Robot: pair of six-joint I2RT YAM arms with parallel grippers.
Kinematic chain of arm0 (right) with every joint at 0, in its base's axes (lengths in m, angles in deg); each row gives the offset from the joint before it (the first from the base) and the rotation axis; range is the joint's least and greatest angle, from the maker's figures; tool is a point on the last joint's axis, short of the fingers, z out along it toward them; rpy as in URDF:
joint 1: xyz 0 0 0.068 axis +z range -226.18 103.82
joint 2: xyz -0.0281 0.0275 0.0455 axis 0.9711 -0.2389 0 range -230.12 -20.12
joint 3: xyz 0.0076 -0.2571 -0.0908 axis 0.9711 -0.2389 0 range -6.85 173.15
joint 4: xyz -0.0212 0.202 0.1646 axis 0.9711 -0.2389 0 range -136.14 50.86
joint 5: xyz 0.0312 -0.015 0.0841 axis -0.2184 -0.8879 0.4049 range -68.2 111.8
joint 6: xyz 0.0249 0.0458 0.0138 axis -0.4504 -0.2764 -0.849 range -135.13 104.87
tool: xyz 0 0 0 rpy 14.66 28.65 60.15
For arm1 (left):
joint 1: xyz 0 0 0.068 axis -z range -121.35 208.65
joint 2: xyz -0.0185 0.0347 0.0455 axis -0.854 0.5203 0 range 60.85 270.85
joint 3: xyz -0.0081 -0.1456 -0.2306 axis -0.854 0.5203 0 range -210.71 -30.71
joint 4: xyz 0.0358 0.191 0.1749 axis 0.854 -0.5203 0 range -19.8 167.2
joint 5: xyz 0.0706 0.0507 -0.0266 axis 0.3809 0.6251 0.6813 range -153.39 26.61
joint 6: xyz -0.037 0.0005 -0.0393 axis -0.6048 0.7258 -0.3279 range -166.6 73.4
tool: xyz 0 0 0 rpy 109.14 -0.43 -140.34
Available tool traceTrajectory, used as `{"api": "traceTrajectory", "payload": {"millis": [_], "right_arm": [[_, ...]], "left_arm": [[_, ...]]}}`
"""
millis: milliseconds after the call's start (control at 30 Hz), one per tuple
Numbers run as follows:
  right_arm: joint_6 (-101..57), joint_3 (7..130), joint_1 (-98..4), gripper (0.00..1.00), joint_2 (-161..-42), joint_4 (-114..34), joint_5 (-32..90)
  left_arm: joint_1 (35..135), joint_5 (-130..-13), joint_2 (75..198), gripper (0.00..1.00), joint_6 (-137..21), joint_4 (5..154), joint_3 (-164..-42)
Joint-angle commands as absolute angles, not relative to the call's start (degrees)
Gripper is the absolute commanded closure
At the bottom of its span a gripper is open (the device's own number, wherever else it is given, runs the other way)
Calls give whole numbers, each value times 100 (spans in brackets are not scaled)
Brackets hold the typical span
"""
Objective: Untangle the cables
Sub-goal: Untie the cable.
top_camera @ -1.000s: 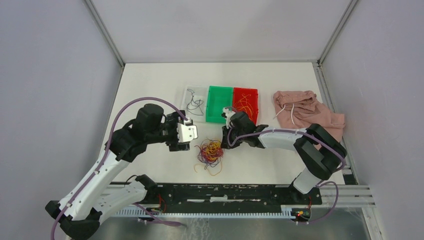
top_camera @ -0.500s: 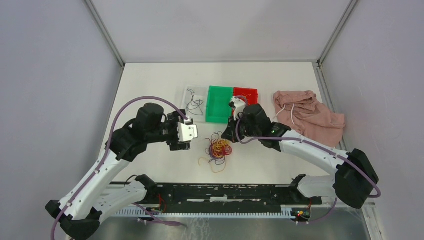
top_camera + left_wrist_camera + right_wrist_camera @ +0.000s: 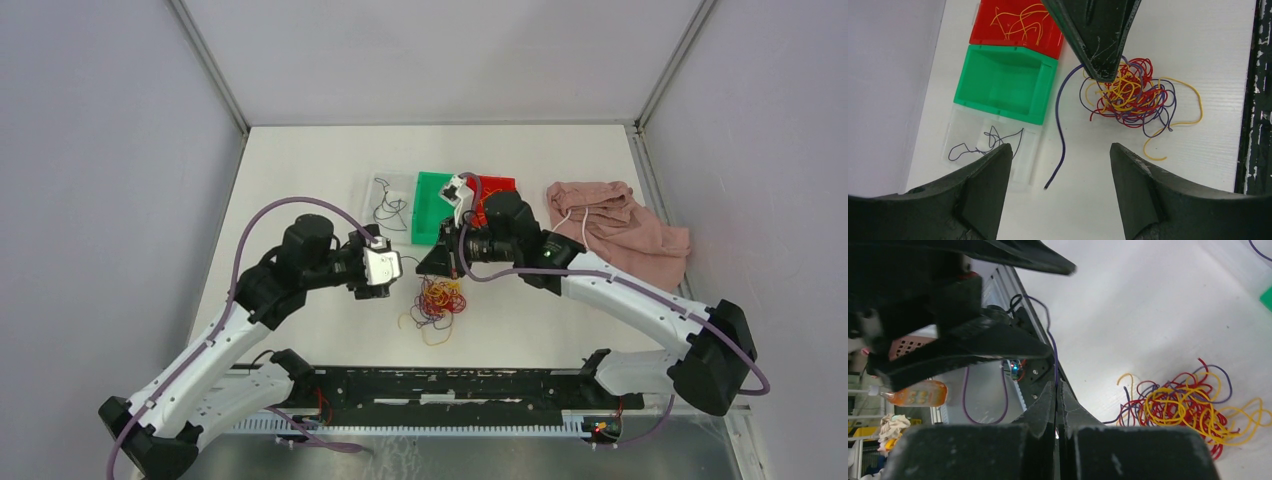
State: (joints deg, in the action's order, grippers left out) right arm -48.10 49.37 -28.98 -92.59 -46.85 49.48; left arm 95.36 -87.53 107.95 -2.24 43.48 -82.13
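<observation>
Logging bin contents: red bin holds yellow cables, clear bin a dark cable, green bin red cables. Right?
No: the green bin is empty, as the left wrist view shows. The red bin does hold yellow cables and the clear bin a dark cable.

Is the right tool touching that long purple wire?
Touching. In the right wrist view, the purple wire runs straight into the shut tips of the right tool and is pinched between them.

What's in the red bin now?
Loose yellow-orange cables lie in the red bin. Its far end is cropped, and the right claw, shut on a purple cable, covers one corner.
</observation>
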Motion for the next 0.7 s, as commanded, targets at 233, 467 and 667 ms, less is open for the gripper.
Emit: {"api": "traceTrajectory", "payload": {"millis": [233,467,667], "right_arm": [[-5212,5466,-2665,100,-9625,-4115,5431],[-5311,5641,-2591,100,-9902,-4133,5271],[-5410,5650,-2532,99,-10035,-3999,5238]], "left_arm": [[9538,-9059,10674,35,13,5526,-7809],[9554,-9263,10713,59,362,4921,-7857],[9588,-9151,10698,71,609,4748,-7809]]}}
